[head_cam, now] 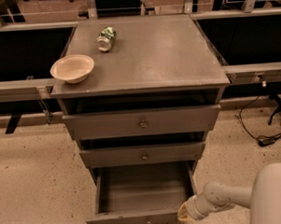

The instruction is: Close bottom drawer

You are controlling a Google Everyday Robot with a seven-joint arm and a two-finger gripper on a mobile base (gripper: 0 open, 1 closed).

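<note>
Under the grey counter (166, 56), the top drawer (108, 124) and the middle drawer (114, 157) each stand slightly out. The bottom drawer (144, 193) is pulled well out, its grey box interior in view. The white arm (228, 198) reaches in from the lower right and the gripper (185, 214) sits at the right end of the bottom drawer's front panel, touching or just beside it; whether it is open or closed cannot be told. A bowl (72, 68) rests at the counter's left front corner, and a can (105, 39) lies on its side further back.
</note>
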